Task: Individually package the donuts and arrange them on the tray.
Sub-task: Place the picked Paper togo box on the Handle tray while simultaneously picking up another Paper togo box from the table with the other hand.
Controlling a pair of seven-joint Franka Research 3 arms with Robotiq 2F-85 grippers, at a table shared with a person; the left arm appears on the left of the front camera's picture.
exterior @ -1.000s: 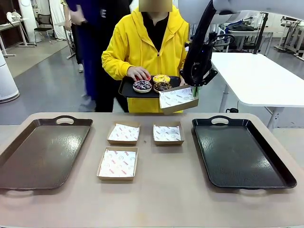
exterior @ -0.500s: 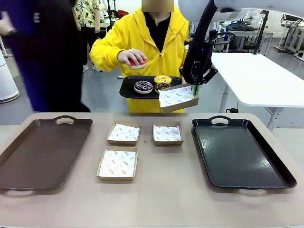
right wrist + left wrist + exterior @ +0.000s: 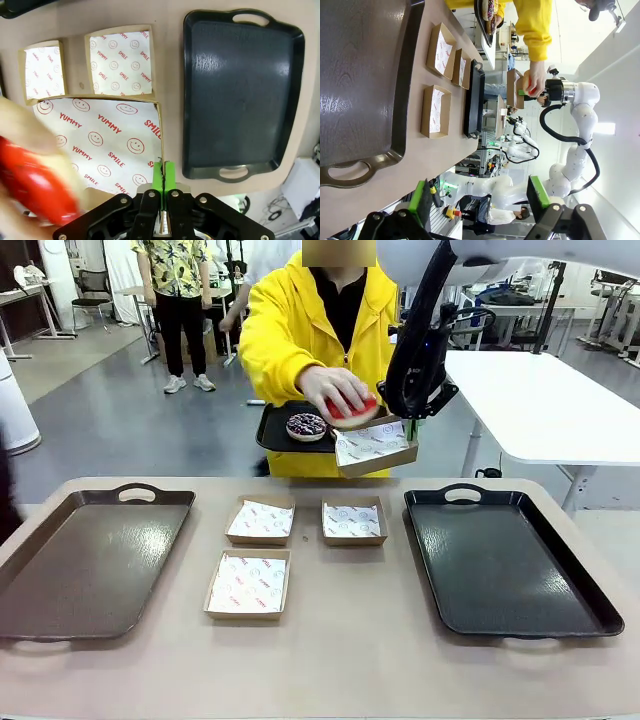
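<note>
High over the table's far edge, my right gripper is shut on the edge of a shallow cardboard box lined with printed paper. A person's hand lowers the glossy red donut into this box. The right wrist view shows the shut right gripper on the box rim, with the red donut blurred at the lower left. A sprinkled dark chocolate donut lies on the small black tray the person holds. My left gripper stands open with nothing in it, off to the side of the brown tray.
On the table, a brown tray lies at the left and a black tray at the right. Three paper-lined boxes sit between them. More people stand far behind.
The person's hand lifted the red donut off the small tray and carried it right and down onto the held box. My right gripper and its box stayed still.
</note>
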